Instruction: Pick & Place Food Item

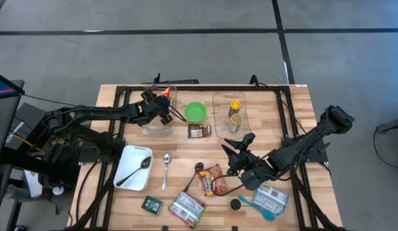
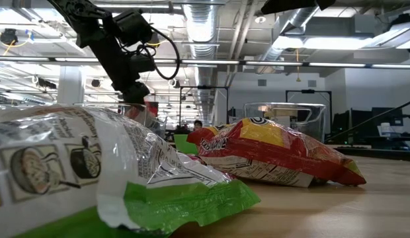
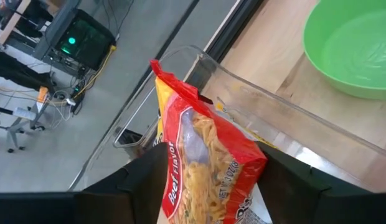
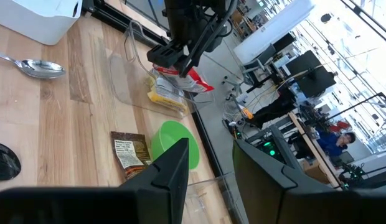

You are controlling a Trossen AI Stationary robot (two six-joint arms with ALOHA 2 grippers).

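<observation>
A red noodle packet [image 3: 208, 155] marked "Beef flavor" stands upright over the left clear container [image 1: 158, 122] at the table's far left. Its top pokes above the container's rim [image 3: 274, 102] and its lower end is hidden. My left gripper [image 3: 211, 171] comes at it from the table's left, slanting down, with its fingers spread wide on either side of the packet. From the right wrist view, the packet [image 4: 180, 78] sits under that gripper, reaching down into the container. My right gripper [image 4: 210, 162] hovers open and holding nothing above the table's middle [image 1: 236, 149]. My left gripper has one finger [image 3: 143, 180] at each side of the packet's lower part [image 3: 180, 186]. The packet's sides reach up to both fingers, and I cannot tell whether they still touch it. The packet stands upright between them.
A green bowl [image 1: 196, 112] sits beside the left container, and a second clear container [image 1: 229, 112] holding jars lies further right. A brown sachet [image 1: 199, 131], a white tray [image 1: 125, 176] with a black spoon, a silver spoon [image 1: 165, 170] and several snack bags [image 1: 212, 179] lie nearer.
</observation>
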